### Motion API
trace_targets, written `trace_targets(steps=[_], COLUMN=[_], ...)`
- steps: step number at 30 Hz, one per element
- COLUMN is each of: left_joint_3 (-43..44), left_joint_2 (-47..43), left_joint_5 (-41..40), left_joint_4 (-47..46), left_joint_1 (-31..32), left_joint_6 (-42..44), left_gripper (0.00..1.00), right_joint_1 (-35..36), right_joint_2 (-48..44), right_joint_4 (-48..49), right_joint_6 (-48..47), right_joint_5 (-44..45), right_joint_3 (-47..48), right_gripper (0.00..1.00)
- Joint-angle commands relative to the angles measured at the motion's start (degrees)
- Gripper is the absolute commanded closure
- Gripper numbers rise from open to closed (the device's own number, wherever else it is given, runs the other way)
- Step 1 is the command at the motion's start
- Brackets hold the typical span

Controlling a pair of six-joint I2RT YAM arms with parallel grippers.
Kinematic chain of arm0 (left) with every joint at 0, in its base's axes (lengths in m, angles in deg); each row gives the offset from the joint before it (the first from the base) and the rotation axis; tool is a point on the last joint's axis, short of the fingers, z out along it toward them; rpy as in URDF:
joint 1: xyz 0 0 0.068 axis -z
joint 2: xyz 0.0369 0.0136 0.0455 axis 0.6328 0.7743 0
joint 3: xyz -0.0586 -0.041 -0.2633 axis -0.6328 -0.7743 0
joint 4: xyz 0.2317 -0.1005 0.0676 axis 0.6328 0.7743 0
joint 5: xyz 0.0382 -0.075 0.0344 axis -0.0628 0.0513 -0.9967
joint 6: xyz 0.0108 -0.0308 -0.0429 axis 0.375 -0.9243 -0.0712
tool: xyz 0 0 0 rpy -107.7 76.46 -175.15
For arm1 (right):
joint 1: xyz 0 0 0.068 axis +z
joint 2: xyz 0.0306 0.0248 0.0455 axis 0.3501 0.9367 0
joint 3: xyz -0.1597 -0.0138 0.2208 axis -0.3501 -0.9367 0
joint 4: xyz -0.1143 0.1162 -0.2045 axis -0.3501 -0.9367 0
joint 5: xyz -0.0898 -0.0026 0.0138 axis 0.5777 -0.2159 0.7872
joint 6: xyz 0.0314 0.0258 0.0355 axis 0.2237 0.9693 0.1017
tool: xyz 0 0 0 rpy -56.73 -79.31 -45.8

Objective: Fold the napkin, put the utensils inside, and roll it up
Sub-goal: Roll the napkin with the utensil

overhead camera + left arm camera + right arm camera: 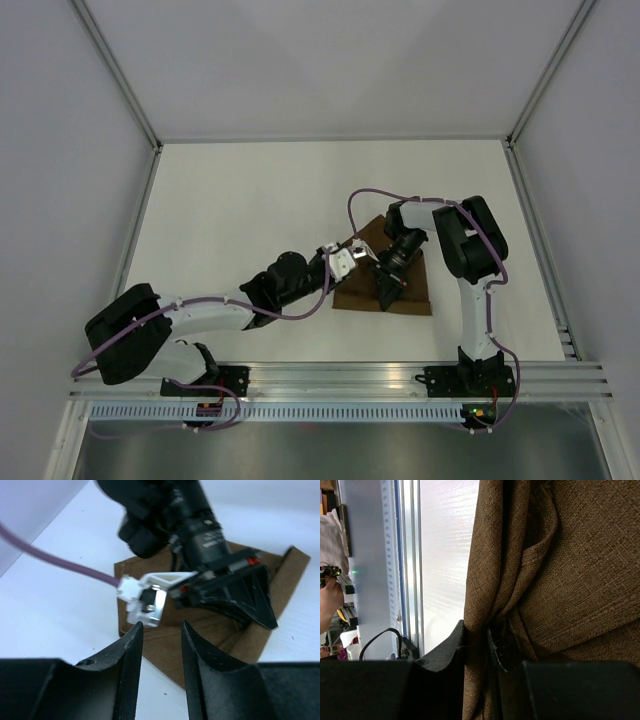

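The brown napkin (405,285) lies bunched on the white table, right of centre. My right gripper (388,297) points down at it and is shut on a raised fold of the cloth, as the right wrist view shows (477,640) with the napkin (560,555) filling the right half of that frame. My left gripper (350,274) is open and empty, hovering over the napkin's left edge (160,652); its fingers (131,645) point toward the right gripper (262,620). No utensils are in view.
An aluminium rail (340,375) runs along the near table edge and also shows in the right wrist view (407,555). White walls and frame posts (115,75) bound the table. Purple cables (352,205) loop by both wrists.
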Motion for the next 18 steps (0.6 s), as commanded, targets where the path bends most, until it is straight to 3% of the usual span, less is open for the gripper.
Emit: trace_targets(steps=[1,7,10,18], left_joint_3=[1.5,2.5,4.8,7.1], left_joint_2=[0.4,0.4,3.7,11.3], left_joint_5=[-1.1,1.8,1.7,4.3], left_joint_4=[3.8,6.6,12.4,14.6], left_joint_1=[3.9,6.3,9.2,13.9], left_joint_6=[11.2,14.4,18.6,22.7], left_gripper=[0.58,0.49,0.49,0.49], right_joint_1=[-0.3,-0.2,-0.3,-0.3], right_joint_2=[1.4,1.0,0.7,0.5], right_joint_4=[11.0,12.2,12.6,13.2], right_joint_6=[-1.8,-0.8,-0.4,0.2], right_joint_5=[9.1,9.3,9.4,9.5], right_joint_3=[-1.8,-2.4,-2.7,-2.9], right_gripper=[0.96,0.96,0.96,0.96])
